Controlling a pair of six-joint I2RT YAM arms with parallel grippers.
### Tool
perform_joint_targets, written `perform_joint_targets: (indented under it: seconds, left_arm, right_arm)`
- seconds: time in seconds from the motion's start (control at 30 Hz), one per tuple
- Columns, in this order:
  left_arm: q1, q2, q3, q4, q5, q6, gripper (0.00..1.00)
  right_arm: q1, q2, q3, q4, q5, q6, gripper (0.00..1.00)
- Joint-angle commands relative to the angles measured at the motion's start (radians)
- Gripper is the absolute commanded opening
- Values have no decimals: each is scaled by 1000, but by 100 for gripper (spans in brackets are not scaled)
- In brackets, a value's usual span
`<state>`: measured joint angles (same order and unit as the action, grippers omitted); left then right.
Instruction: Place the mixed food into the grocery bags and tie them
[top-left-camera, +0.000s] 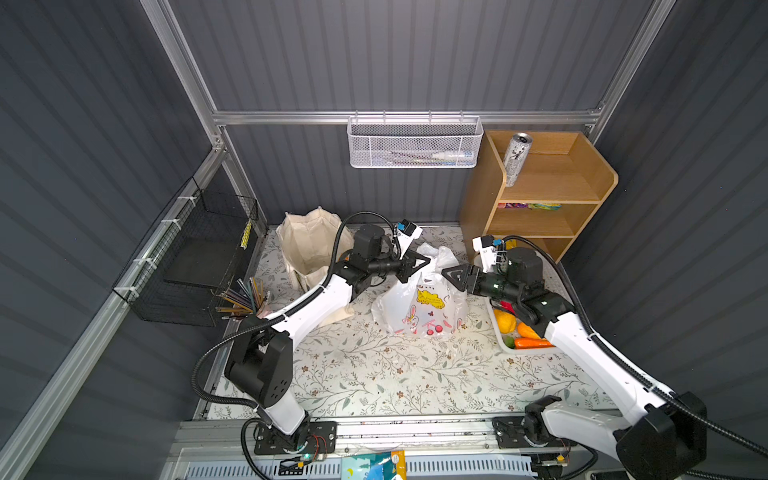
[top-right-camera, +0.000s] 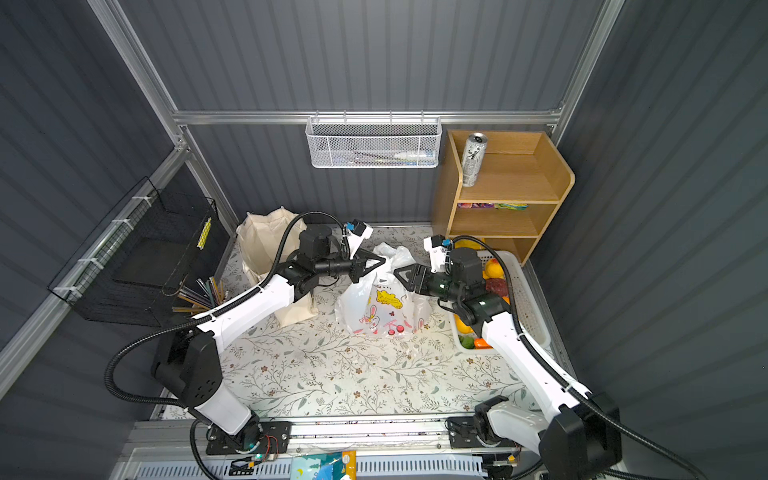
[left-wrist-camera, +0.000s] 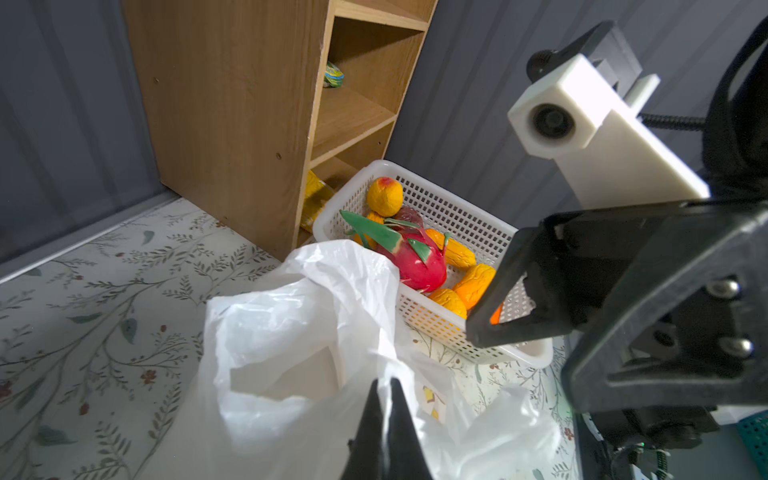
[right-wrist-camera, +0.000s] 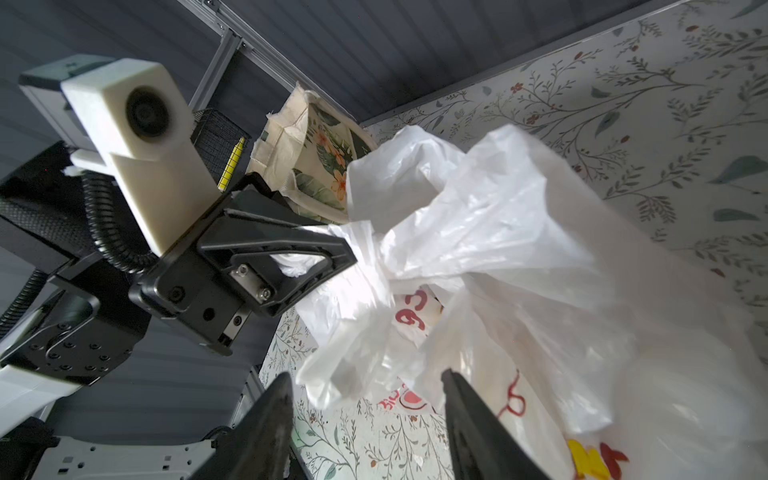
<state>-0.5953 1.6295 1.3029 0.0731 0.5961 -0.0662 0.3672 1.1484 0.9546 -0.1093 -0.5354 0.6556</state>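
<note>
Dark grey ribbed walls on an aluminium frame close in a table laid with a floral cloth (top-left-camera: 374, 374). A white mesh basket (top-left-camera: 415, 145) hangs on the back rail and a black wire basket (top-left-camera: 187, 266) on the side rail, with coloured pencils (top-left-camera: 245, 295) below it.

At the middle of the cloth stands the printed white plastic bag (top-left-camera: 419, 307), with the canvas tote (top-left-camera: 309, 245) behind and to its left. The left gripper (top-left-camera: 424, 262) is clamped on a bunched handle at the bag's top; the right wrist view shows white film pinched in its jaws. The right gripper (right-wrist-camera: 365, 382) faces it across the bag with jaws apart and nothing in them, and a loose handle loop hangs just ahead.

Much food is not bagged. The dragon fruit (left-wrist-camera: 419, 262), yellow fruits and a carrot (top-left-camera: 532, 343) lie in the white slotted basket (top-right-camera: 528, 291) at the right. A silver can (top-left-camera: 516, 160) stands on top of the wooden shelf (top-left-camera: 478, 199), and snack packets (top-left-camera: 530, 205) lie on the tier below.

Still, the step in hand looks like tying the bag's handles rather than spreading its mouth for loading. Whether anything is inside already is hidden by the film. Next, the right gripper should close on the free handle and draw it away from the left, gently, since thin plastic slips and tears.
</note>
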Motion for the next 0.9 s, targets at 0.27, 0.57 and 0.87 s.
perform_joint_targets:
  seconds: [0.27,0.57,0.87]
  left_arm:
    - [-44,-68,-36,9,-186,136,0]
    - [-47,-79,-53,44,-198,124,0]
    - [-55,-92,-69,58,-188,114,0]
  right_arm:
    - [37,79,92,117,-131,363,60]
    - [83,138,15,273,-102,503,70]
    - [96,214,54,279,-44,507,74]
